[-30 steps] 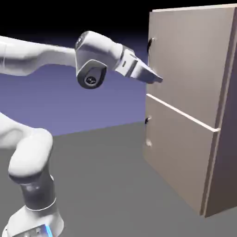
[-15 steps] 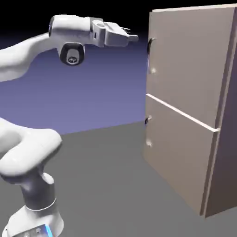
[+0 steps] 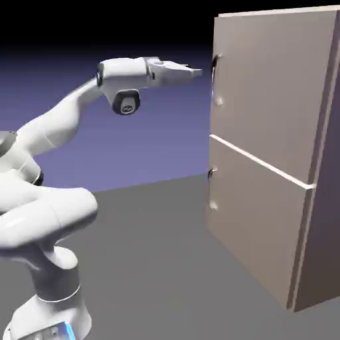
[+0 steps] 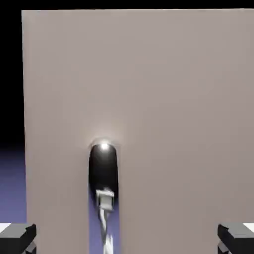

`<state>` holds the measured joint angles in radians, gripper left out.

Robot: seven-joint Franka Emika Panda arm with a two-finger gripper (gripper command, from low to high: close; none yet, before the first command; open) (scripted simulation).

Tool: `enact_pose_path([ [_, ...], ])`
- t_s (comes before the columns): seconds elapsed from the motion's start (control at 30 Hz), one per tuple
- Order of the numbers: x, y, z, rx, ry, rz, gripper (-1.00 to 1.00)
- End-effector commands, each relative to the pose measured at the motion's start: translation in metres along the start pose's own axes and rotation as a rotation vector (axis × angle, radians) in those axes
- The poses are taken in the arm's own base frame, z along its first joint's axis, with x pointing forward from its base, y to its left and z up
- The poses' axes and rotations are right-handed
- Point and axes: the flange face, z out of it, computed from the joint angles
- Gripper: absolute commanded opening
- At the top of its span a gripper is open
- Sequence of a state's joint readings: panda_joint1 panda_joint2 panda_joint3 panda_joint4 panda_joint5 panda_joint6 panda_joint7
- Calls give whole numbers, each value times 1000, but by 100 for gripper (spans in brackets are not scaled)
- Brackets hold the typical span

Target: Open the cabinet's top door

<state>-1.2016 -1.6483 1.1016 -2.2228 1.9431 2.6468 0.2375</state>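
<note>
Gripper [image 3: 196, 71] faces flat beige top door [image 4: 163, 99].

My two small grey finger tips [image 4: 18, 237] are cut off at the bottom edge of the hand view. The tall beige-tan cabinet [image 3: 279, 153] runs off the exterior view's right edge.

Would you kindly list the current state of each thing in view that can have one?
top door: shut, flush with the cabinet front.
lower door: shut.
handle: untouched, straight ahead of the hand camera.
end effector: open, empty, level with the handle, short of it.
</note>
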Motion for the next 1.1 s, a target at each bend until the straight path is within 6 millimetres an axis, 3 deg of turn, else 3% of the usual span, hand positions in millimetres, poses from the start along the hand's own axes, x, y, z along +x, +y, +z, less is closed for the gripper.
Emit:
enact_pose_path([
  [0.0,0,0,0,0,0,0,0],
  [0.13,0,0,50,0,0,0,0],
  [0.17,0,0,50,0,0,0,-100],
  [0.2,0,0,50,0,0,0,-100],
  [0.5,31,31,-42,160,-160,0,-100],
  [0.83,88,88,-138,358,-358,0,-100],
  [0.97,109,109,-163,419,-418,1,-100],
  [1.07,114,114,-168,433,-433,0,-100],
])
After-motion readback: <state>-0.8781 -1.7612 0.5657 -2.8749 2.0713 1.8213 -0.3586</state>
